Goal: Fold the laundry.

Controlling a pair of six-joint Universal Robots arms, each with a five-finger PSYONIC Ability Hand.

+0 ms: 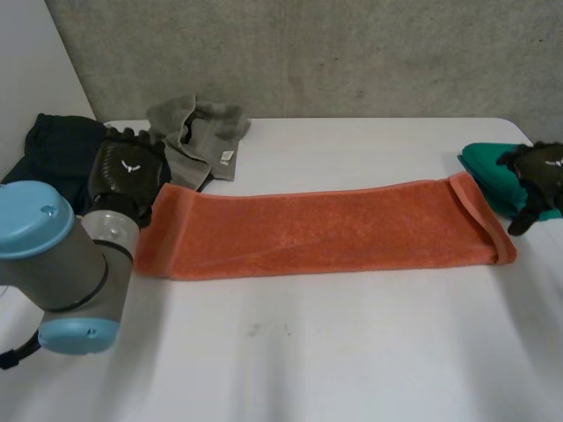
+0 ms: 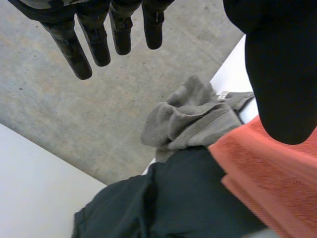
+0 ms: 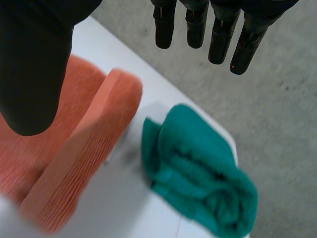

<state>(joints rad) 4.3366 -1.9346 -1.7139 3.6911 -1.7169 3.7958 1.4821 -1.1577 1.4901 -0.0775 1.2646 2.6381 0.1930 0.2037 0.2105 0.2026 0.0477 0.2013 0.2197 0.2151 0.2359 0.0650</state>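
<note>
1. The orange towel (image 1: 317,229) lay across the middle of the white table (image 1: 352,352), going from one side to the other like a long strip.
2. It looked like it had been folded one time along its long side. At both short ends you could see two layers, one on top of the other.
3. I think the job on this towel was about half done. It was too long and needed to be folded end to end to make it small.
4. The left hand (image 1: 127,171) was at the towel's left end, just above it. Its fingers were straight and spread wide, and it held nothing.
5. The right hand (image 1: 538,169) was at the towel's right end, over a green cloth (image 1: 486,171). Its fingers were straight and wide too, and it held nothing.
6. The green cloth sat at the table's right edge, just beside the towel's end. It looked folded into a small bundle, so I think that one was done.
7. A grey cloth (image 1: 198,132) and a dark cloth (image 1: 53,145) lay in crumpled heaps at the far left corner. They had not been folded yet.
8. The towel looked soft and fuzzy. It lay mostly flat, with a small lip turned up at its right end.
</note>
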